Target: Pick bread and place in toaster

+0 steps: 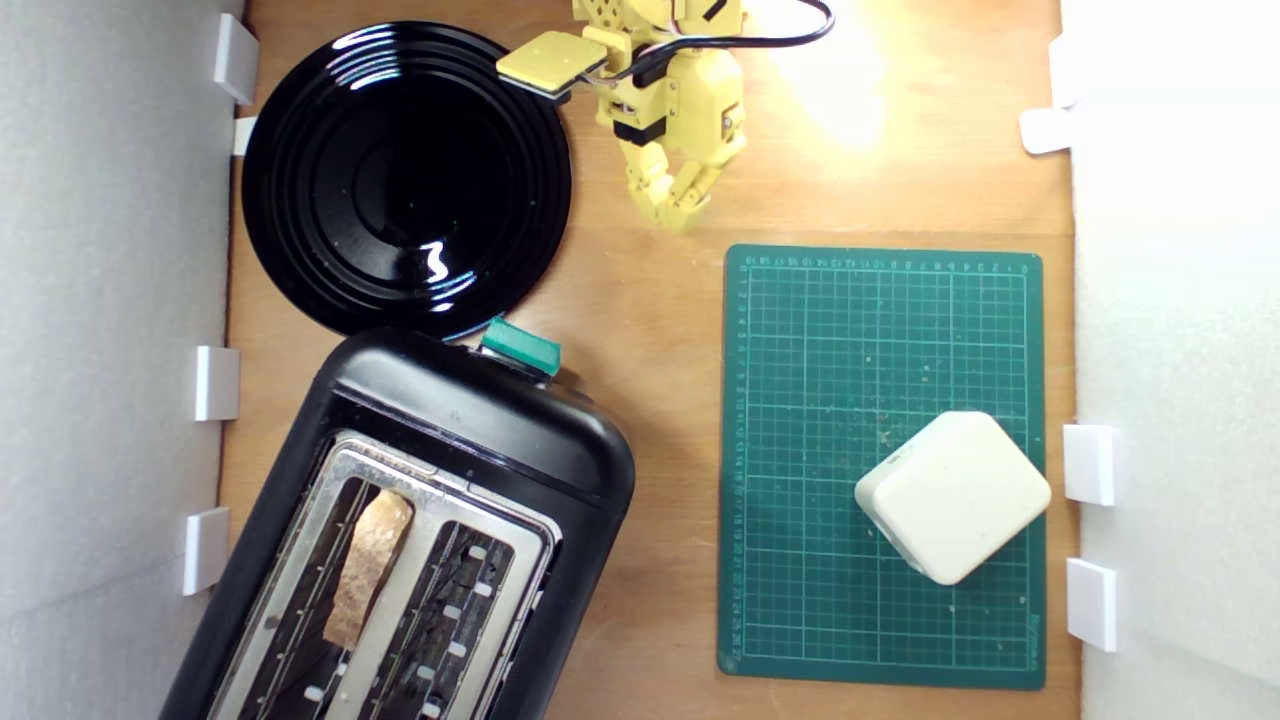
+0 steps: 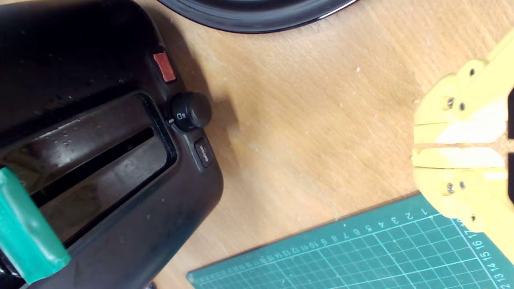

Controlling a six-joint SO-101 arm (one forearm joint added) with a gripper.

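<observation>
Spanning the exterior view between pale grey walls dotted with white clips, a wooden table (image 1: 650, 320) carries everything. At upper left sits a glossy black plate (image 1: 405, 180); below it, at lower left, the toaster (image 1: 480, 440) lies angled, black with a silver top plate and a green lever knob (image 1: 520, 347). The bread (image 1: 368, 565), brown-crusted, stands in the slot nearer the exterior view's left. At top centre the yellow gripper (image 1: 678, 212) hangs empty, fingers pressed together. At right, a green cutting mat (image 1: 800, 400) holds a cream-white block (image 1: 952, 495).
</observation>
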